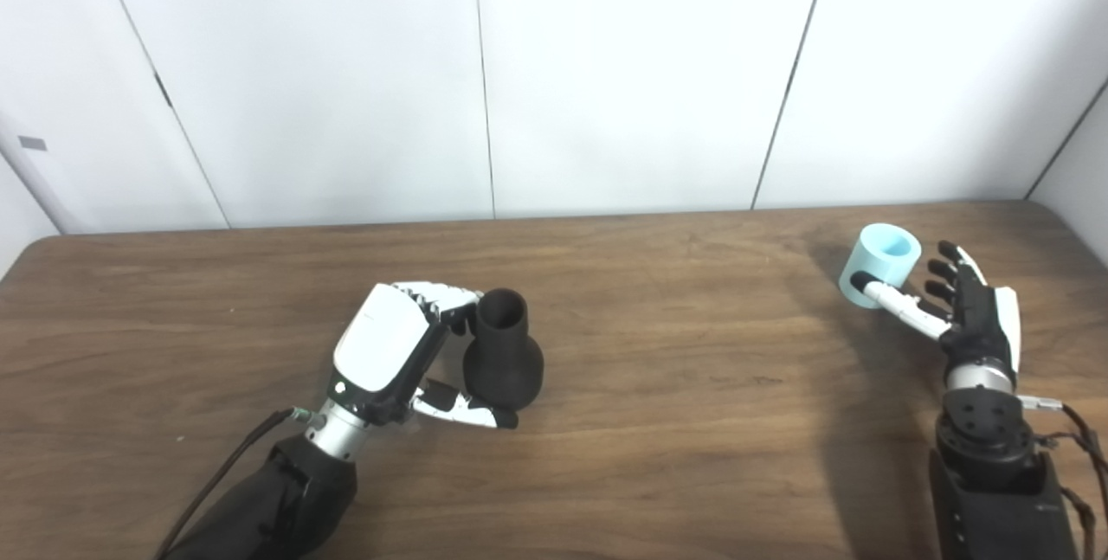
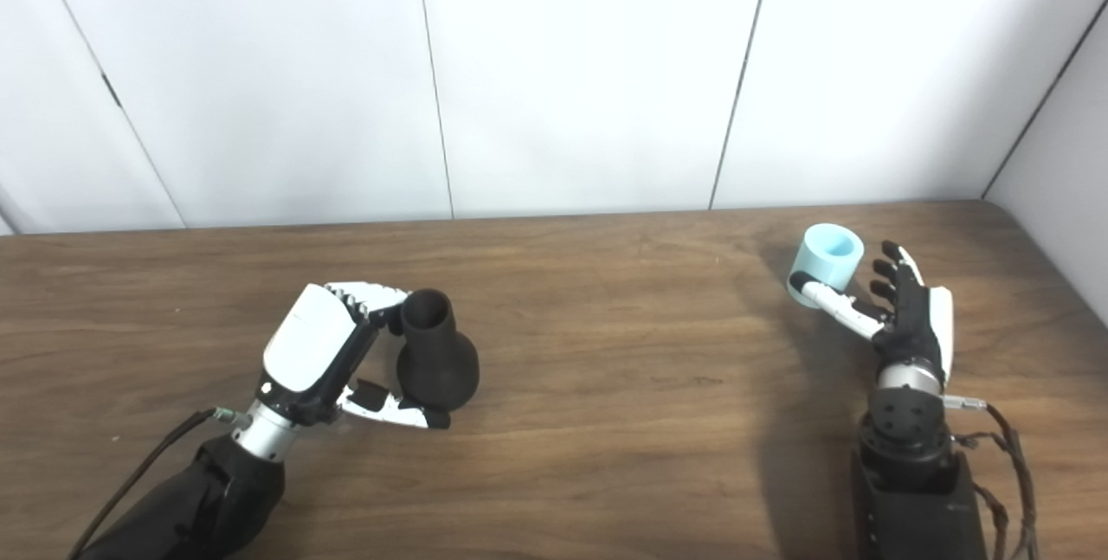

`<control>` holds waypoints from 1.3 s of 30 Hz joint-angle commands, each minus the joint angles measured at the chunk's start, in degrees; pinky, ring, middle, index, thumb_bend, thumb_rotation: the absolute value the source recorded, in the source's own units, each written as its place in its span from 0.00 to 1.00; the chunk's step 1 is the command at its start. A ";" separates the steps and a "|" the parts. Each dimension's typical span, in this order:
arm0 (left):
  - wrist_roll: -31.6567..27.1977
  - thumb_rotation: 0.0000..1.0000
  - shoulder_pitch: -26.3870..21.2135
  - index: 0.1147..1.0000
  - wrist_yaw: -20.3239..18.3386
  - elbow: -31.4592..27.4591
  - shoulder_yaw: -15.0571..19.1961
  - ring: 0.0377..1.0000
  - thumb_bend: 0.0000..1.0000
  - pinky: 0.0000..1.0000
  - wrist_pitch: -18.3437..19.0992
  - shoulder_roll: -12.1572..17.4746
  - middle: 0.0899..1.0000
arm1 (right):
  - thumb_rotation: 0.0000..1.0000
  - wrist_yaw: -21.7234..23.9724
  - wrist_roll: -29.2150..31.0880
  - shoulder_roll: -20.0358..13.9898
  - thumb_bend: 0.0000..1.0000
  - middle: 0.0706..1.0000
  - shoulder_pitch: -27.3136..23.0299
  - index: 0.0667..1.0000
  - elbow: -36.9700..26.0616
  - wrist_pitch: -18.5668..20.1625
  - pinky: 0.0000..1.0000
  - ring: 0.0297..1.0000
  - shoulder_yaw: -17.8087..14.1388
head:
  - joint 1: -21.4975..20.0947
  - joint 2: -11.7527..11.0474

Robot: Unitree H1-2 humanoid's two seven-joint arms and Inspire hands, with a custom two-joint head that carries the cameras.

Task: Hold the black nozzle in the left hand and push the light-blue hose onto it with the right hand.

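no readable writing anywhere | left hand (image 1: 394, 352) lower left – fingers and thumb curled round the black nozzle (image 1: 503, 350), upright on the table (image 1: 675, 370), neck up | right hand (image 1: 974, 309) far right – fingers spread, thumb touching the light-blue hose (image 1: 879, 264), opening up, tilted a bit

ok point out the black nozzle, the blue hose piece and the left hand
black nozzle (image 1: 504, 365), left eye view, on its wide lower body
blue hose piece (image 1: 876, 264), left eye view, on its outer wall
left hand (image 1: 385, 344), left eye view, on its white back
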 commanded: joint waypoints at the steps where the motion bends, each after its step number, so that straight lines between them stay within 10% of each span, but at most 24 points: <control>1: -3.98 0.00 12.91 0.45 2.02 8.13 -7.04 0.39 0.52 0.37 -1.36 -7.98 0.40 | 0.35 -0.47 0.13 -2.38 0.88 0.87 -5.23 0.87 -1.09 -0.68 0.75 0.83 -0.06 | 0.05 0.07; 26: -4.43 0.00 13.56 0.45 1.37 7.37 -7.01 0.37 0.52 0.35 -1.36 -7.42 0.40 | 0.20 -1.60 1.47 -3.01 0.90 0.82 -8.48 0.85 7.63 -5.74 0.73 0.80 0.64 | -0.30 0.62; 35: -4.97 0.00 13.47 0.45 0.84 7.62 -7.09 0.37 0.52 0.35 -1.37 -7.29 0.40 | 0.05 -4.60 0.97 -2.18 0.86 0.77 -8.76 0.67 9.30 -8.88 0.72 0.80 0.44 | -0.53 0.64; 39: -4.93 0.00 13.44 0.45 0.80 7.78 -7.13 0.38 0.52 0.37 -1.37 -7.24 0.40 | 0.01 -4.76 0.68 -2.39 0.86 0.64 -8.67 0.61 9.84 -9.79 0.56 0.66 1.05 | -0.53 0.64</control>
